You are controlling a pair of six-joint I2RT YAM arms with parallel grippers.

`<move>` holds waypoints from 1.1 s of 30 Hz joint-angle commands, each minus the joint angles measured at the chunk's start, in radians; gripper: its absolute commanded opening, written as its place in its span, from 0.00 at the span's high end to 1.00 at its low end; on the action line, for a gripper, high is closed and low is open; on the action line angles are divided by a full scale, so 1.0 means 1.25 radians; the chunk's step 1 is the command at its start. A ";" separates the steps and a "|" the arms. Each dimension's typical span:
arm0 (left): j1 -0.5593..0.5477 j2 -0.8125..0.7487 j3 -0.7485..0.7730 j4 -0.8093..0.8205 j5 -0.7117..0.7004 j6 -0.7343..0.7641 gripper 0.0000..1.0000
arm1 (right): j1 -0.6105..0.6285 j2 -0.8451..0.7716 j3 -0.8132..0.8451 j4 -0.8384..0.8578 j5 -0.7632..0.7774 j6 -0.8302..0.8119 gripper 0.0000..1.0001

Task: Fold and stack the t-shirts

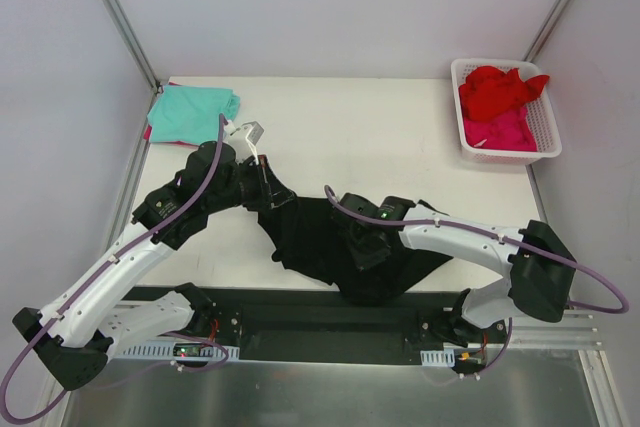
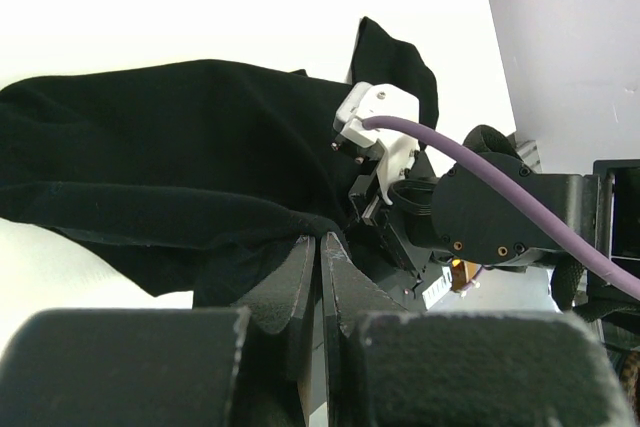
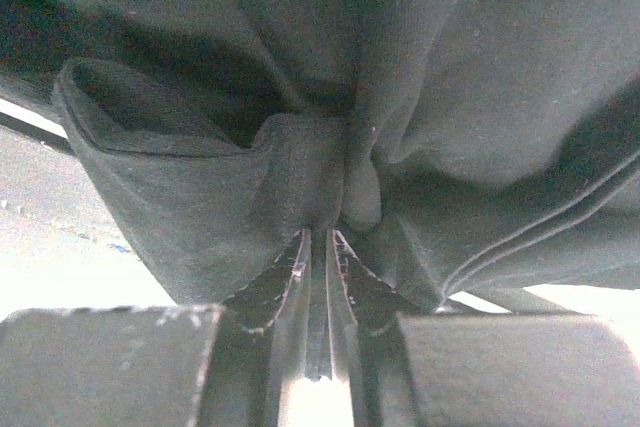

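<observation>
The left gripper [image 2: 321,244] and the right gripper [image 3: 320,237] each clamp a bunched edge of the black t-shirt [image 1: 310,237], which lies crumpled at lower centre of the top view, where an uneven pull could slip cloth from either thin pinch.

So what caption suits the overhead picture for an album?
Left fingers and right fingers pinch the black t-shirt; teal shirt lies far left, red shirt and pink shirt fill the basket.
</observation>
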 commanded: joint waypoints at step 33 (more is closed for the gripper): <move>0.010 0.052 0.039 0.031 0.006 0.006 1.00 | -0.200 -0.222 0.220 -0.312 0.139 -0.120 0.99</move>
